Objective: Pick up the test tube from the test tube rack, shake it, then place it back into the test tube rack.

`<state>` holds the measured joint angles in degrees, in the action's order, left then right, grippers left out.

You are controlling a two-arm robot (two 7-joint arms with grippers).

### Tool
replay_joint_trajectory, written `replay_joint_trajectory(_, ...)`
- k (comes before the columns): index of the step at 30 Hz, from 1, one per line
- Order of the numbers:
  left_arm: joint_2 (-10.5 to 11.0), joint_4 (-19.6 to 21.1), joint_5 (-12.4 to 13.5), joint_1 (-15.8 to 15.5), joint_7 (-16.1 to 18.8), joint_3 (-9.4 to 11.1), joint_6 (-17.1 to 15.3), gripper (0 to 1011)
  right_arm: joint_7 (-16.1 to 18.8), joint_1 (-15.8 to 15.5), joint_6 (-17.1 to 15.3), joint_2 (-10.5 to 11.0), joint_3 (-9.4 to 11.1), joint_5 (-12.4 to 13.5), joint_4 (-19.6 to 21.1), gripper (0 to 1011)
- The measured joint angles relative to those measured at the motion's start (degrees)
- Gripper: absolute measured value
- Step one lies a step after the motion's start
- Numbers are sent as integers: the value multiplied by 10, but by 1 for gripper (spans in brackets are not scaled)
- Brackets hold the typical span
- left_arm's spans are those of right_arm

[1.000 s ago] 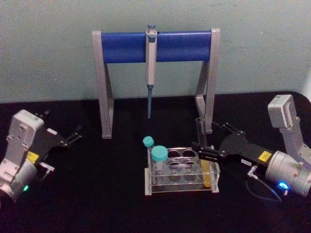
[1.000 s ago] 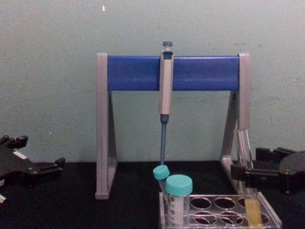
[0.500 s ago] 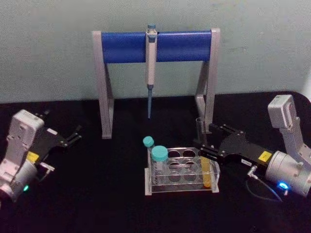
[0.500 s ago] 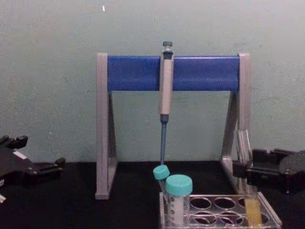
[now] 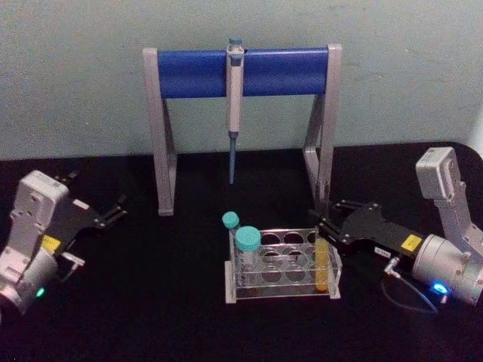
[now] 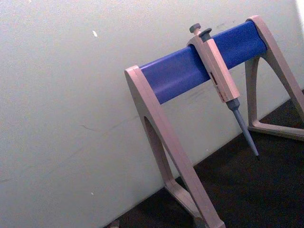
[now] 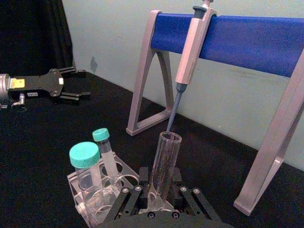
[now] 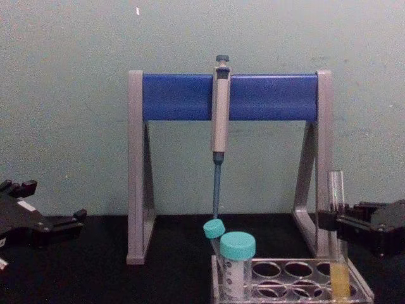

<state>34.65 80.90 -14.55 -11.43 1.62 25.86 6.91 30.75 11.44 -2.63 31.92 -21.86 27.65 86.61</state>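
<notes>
Head view: the test tube [image 5: 322,262] stands upright in the test tube rack [image 5: 272,291], in the hole at the rack's 4 o'clock corner. The right arm can reach that spot without crossing the teal-capped tubes [image 5: 247,240] at 9 o'clock. The right gripper [image 5: 324,226] sits at the rack's 3 o'clock, jaws closing on either side of the glass and, by my judgement, already pinching. The left gripper [image 5: 115,211] is parked at the table's [image 5: 166,309] 9 o'clock with its jaws apart. Left wrist view: pipette stand [image 6: 199,66] and pipette [image 6: 218,71]. Right wrist view: the tube rises between the jaws with its mouth uncapped, so it needs to stay vertical. Chest view: yellow liquid sits low in the tube, with the gripper level with bare glass above it — probably a grip height chosen to clear the rack.
</notes>
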Motion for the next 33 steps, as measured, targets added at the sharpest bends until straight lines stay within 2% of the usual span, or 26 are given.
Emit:
replay_joint_trajectory(4,0,0,0,0,0,0,0,1001,0,0,0,0,0,0,0,241)
replay_joint_trajectory(33,0,0,0,0,0,0,0,1002,0,0,0,0,0,0,0,241)
